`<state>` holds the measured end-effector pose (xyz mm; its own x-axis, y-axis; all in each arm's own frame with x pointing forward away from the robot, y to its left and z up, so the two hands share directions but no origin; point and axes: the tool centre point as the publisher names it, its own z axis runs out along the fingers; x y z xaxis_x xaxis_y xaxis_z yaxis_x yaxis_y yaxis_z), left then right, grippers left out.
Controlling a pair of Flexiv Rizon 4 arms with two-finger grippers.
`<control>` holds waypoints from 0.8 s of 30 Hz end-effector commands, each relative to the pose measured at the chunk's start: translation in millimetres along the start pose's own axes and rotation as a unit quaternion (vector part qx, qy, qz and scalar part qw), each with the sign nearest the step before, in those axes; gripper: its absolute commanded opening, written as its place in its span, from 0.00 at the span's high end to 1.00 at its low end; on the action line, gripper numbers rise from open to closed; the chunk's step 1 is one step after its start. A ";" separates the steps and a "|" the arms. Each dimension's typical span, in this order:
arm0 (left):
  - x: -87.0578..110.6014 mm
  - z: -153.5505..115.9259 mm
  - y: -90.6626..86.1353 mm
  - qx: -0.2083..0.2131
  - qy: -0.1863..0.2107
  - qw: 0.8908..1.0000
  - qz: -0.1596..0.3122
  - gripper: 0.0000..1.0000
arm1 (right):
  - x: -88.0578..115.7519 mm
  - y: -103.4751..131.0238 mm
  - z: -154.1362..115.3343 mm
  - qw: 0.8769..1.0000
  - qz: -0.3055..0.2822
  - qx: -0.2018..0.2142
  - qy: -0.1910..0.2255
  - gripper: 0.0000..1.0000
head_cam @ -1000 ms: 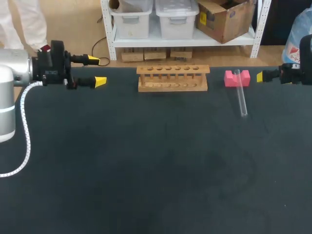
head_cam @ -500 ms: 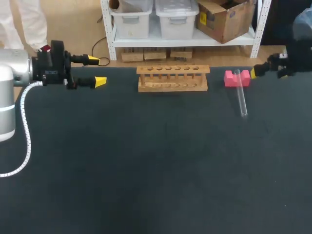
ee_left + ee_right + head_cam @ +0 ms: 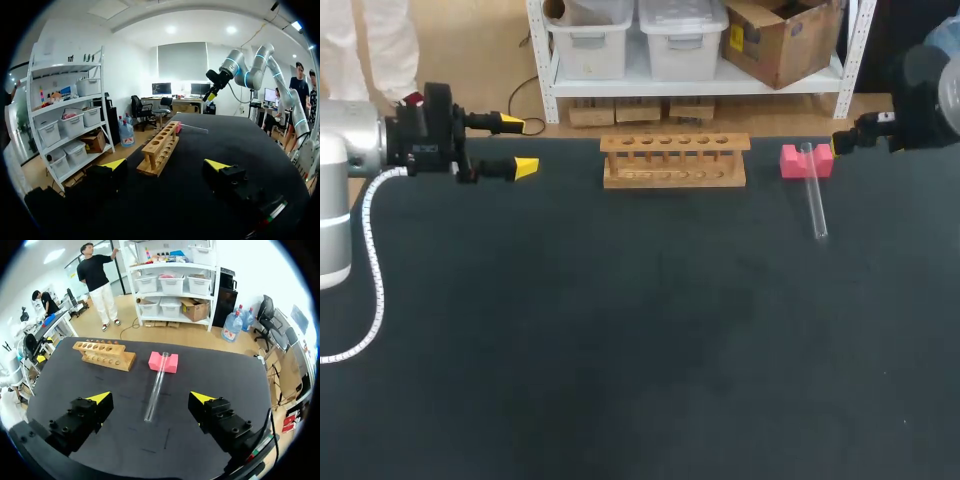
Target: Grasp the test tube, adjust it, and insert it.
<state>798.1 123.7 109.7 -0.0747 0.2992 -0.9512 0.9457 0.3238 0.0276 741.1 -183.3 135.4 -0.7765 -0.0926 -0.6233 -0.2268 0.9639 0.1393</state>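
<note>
Right claw (image 3: 151,398) spread apart, clear glass test tube (image 3: 159,385) ahead, end propped on pink foam block (image 3: 163,361) near wooden rack (image 3: 104,354); left claw (image 3: 518,146) apart too.

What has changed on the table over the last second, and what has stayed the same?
The right gripper has moved inward from its side toward the pink block and the tube resting on it. It is open and holds nothing. The tube, the block, the rack and the left gripper have stayed as they were.
</note>
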 end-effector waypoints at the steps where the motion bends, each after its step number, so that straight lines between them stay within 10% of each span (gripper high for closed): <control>1: 0.9 -0.1 -1.7 -0.003 -0.002 1.000 0.001 0.00 | 2.7 1.3 10.4 0.985 0.001 0.161 -0.058 0.00; 24: 0.9 -0.1 -1.7 -0.003 -0.002 1.000 0.001 0.00 | -4.6 5.7 17.5 0.988 -0.014 0.145 -0.059 0.00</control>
<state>798.0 123.5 109.8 -0.0748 0.2994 -0.9512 0.9456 0.3242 0.0277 754.7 -175.4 125.0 -0.6955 -0.1081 -0.7104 -0.1349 0.9907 -0.0188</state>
